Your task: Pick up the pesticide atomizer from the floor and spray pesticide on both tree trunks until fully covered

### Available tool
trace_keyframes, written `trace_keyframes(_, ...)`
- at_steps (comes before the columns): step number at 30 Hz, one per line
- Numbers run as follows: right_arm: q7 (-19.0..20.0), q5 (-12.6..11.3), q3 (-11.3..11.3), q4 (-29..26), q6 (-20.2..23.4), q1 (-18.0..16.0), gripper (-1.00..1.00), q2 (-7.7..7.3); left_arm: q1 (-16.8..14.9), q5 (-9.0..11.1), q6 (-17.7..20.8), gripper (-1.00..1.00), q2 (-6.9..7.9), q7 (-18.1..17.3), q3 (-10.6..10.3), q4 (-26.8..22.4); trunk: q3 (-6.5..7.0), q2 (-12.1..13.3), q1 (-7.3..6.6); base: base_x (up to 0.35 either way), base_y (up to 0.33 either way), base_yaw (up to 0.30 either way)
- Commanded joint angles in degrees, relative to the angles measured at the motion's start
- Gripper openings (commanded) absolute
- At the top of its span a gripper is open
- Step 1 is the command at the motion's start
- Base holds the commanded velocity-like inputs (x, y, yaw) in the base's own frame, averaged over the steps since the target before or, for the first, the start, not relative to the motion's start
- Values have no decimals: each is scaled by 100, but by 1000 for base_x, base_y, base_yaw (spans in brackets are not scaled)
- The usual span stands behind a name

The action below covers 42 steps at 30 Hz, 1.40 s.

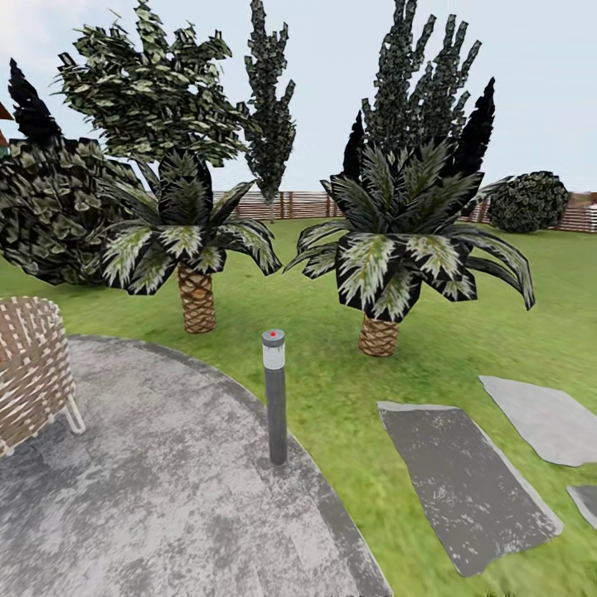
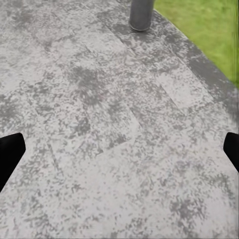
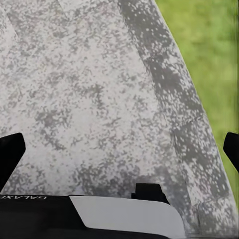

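Two palms (image 1: 197,249) | bollard lamp (image 1: 274,396) upright | both grippers' fingers spread over paving (image 2: 99,149)

You are looking at just one piece of readable lettering: "GALAXE", running upside down and cut off at the frame edge, in pale letters on the robot's dark body panel (image 3: 30,209) in the right wrist view. Nothing else is showing any text, number or sign.

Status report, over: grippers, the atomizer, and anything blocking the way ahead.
Left gripper open, empty; right gripper open, empty. Atomizer not sighted; paving underfoot. Bollard lamp dead ahead, palms beyond on the lawn.
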Motion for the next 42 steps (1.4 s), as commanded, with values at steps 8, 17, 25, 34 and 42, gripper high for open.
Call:
trace_keyframes(8, -1, 1, 2, 6, -16, -4, 100, 3, 2, -4, -5, 100, 5, 1, 11, -10, -5, -3, 0, 0, 0, -269)
trace_keyframes(17, -1, 31, 1, -1, -17, -4, 100, -28, 3, -8, -5, 100, 5, 1, 14, -10, -5, -3, 0, 0, 0, -42)
trace_keyframes(25, -1, -18, -15, -18, -18, -4, 100, -9, 2, -8, -5, 100, 18, 6, 21, -10, -5, -3, 0, 0, -47, -2)
trace_keyframes(34, -1, -19, -16, -20, -19, -4, 100, 0, 2, -8, -5, 100, 23, 10, 22, 11, -5, -3, 0, 0, -273, -168)
trace_keyframes(42, -6, 10, -8, -20, -27, -4, 100, -6, 3, -8, -5, 100, 23, 3, 19, 21, -8, -3, 0, 0, -72, -294)
